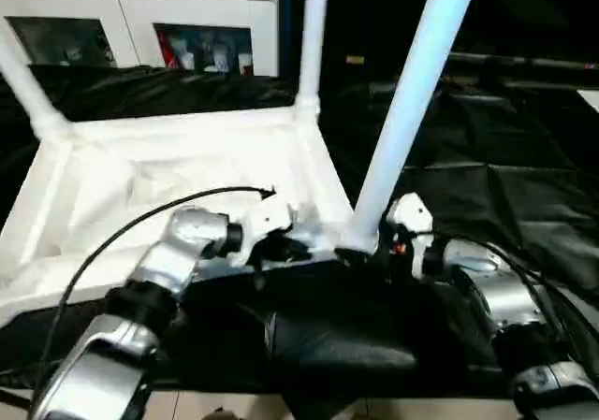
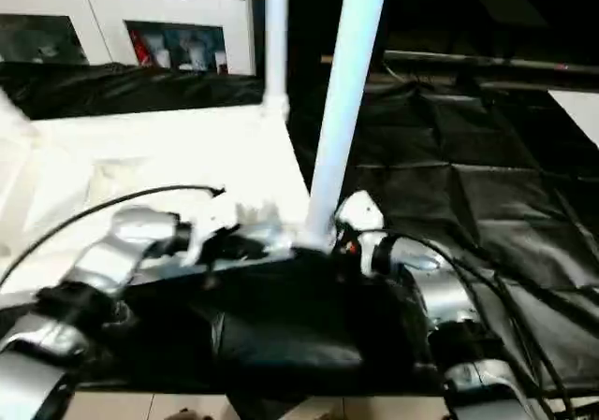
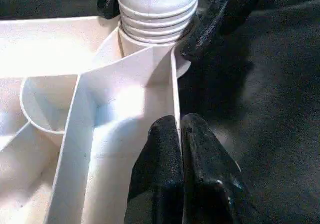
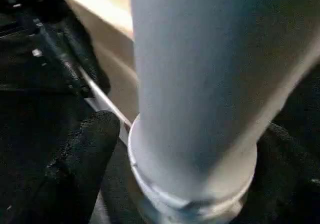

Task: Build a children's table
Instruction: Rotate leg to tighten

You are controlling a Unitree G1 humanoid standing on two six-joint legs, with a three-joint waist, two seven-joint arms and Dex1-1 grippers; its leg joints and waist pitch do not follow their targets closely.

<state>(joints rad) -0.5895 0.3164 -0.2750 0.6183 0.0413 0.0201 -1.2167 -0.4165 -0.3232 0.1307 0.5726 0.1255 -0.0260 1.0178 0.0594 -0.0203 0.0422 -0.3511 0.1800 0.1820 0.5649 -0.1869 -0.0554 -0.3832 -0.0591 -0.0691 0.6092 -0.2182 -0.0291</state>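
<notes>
Tabletop (image 1: 178,172) is lying ribs-up on black cloth (image 1: 487,186); my left gripper (image 3: 179,134) is pinching its near rim, my right gripper's (image 4: 165,174) fingers (image 4: 85,154) are straddling the near-corner leg (image 1: 412,111), spread wide

Place: a lab or workshop — not certain.
Signs: black sheeting (image 1: 487,186) over the work surface — white glass-fronted cabinet (image 1: 140,27) behind.
</notes>
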